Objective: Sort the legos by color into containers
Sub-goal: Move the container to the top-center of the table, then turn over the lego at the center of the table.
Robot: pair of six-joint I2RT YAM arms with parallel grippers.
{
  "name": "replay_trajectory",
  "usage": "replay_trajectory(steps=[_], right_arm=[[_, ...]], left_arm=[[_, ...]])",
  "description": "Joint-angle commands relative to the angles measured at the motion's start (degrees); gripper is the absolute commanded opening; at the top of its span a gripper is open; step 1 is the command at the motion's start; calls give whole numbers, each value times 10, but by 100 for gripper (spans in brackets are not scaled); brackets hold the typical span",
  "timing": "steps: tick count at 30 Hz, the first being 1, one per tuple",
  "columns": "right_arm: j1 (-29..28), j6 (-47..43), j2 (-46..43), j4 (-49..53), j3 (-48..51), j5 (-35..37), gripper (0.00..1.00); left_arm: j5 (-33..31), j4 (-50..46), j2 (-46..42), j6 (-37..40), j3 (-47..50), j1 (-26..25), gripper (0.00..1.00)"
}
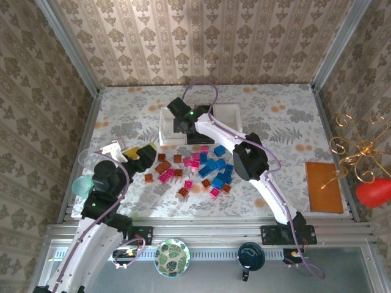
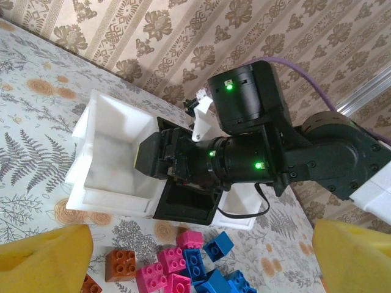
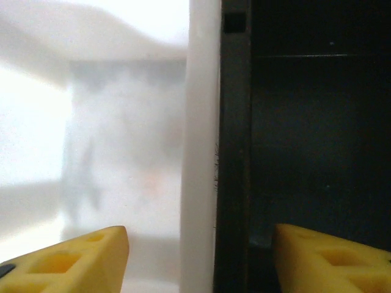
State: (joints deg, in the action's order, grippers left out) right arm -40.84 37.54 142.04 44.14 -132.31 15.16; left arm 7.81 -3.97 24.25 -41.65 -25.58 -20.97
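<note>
While we are viewing from above, containers (image 1: 170, 129): three joined trays are sitting at mid-table, the white ones outside; the middle one is lying under the right arm (image 1: 214, 131).
legos (image 1: 197, 168): blue, pink and orange-brown bricks are lying loose on the table (image 1: 275, 104), just in front of the trays.
right gripper (image 1: 183, 122): hanging over the trays.
left gripper (image 1: 137, 154): hovering at the pile's left edge.
left wrist view, left gripper (image 2: 198, 259): we are seeing its yellow fingertips (image 2: 43, 256) spread wide with nothing held between them; bricks are lying below, the black tray (image 2: 186, 204) beyond.
right wrist view, right gripper (image 3: 198, 256): its jaws are standing apart, gripping nothing, straddling the wall between a white tray (image 3: 122, 152) and the black tray (image 3: 305, 122).
</note>
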Motion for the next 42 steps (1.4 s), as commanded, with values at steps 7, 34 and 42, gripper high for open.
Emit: replay_trajectory(steps=[7, 34, 42], right_arm=[[-17, -60, -283, -214, 272, 17, 69], [45, -188, -467, -219, 717, -89, 65], [55, -196, -443, -217, 720, -103, 59]], left_arm=[[24, 47, 9, 7, -2, -4, 100], [90, 29, 70, -15, 46, -45, 100], [95, 32, 77, -17, 51, -46, 100]])
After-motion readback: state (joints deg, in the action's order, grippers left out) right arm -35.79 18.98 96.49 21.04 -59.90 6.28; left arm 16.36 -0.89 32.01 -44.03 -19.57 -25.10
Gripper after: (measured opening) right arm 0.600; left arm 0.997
